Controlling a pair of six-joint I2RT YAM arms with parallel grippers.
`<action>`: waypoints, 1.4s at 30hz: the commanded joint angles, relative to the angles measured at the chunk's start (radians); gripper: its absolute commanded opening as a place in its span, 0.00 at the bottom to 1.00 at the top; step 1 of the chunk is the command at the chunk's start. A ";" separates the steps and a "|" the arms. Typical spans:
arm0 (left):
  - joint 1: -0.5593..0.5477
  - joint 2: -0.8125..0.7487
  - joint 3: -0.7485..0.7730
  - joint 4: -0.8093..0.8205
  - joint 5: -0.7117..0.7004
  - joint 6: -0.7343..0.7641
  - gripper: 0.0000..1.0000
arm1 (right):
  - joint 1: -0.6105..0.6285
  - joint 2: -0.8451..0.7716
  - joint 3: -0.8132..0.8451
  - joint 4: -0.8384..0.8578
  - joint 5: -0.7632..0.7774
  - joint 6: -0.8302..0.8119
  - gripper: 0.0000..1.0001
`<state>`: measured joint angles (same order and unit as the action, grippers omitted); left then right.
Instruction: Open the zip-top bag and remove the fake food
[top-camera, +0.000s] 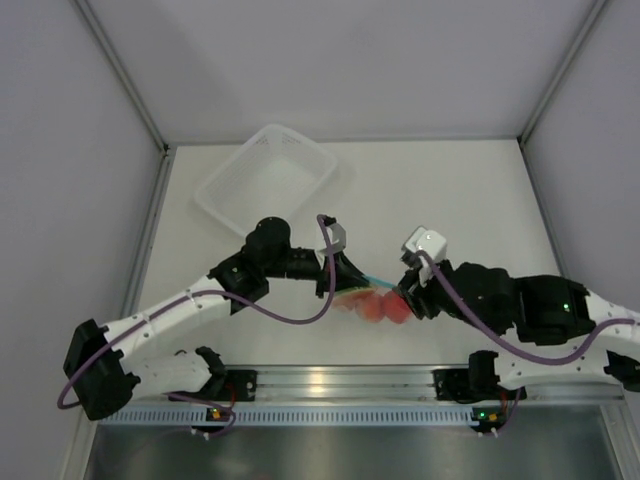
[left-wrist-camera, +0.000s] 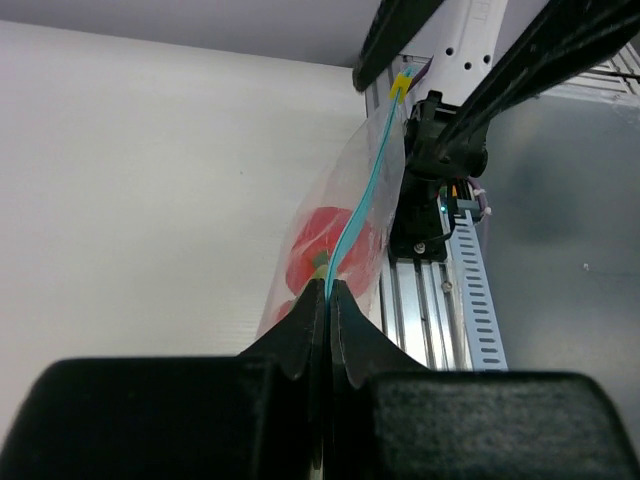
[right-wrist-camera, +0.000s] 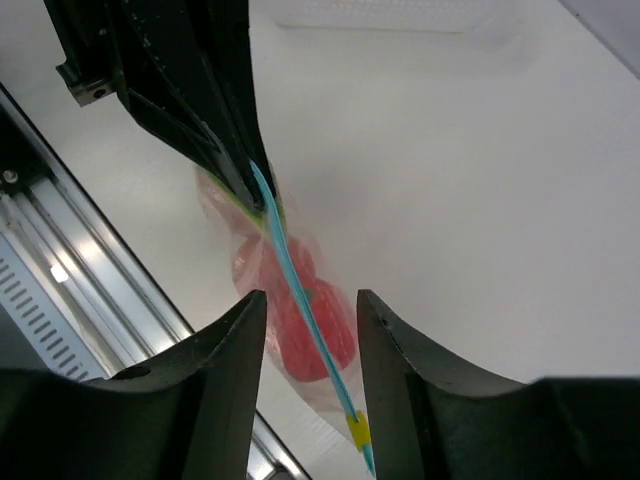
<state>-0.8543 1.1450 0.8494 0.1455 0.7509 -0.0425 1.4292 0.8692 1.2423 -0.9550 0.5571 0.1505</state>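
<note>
Zip-top bag (top-camera: 362, 296) holding fake food (top-camera: 385, 310) sits between left gripper (left-wrist-camera: 328, 292) and right gripper (right-wrist-camera: 311, 312).

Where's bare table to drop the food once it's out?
Biggest bare patch: table right of the basket, beyond the right arm, out to the right wall. Crowded: front centre, where the left gripper pinches the zip-top bag and the right gripper stands open around its strip.

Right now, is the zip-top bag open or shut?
Shut: the zip strip runs as one unsplit line along the zip-top bag; fake food inside.
</note>
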 joint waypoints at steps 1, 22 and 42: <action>-0.002 -0.051 0.034 0.019 -0.035 0.000 0.00 | -0.010 -0.105 -0.021 0.148 0.067 0.032 0.43; -0.002 -0.099 0.168 -0.041 0.005 -0.155 0.00 | -0.009 -0.628 -0.363 0.384 -0.192 -0.104 0.80; -0.002 -0.134 0.172 0.034 0.119 -0.249 0.00 | -0.010 -0.642 -0.389 0.507 -0.358 -0.265 0.47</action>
<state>-0.8543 1.0294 0.9855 0.0978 0.8349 -0.2726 1.4265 0.2428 0.8577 -0.5369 0.2287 -0.0788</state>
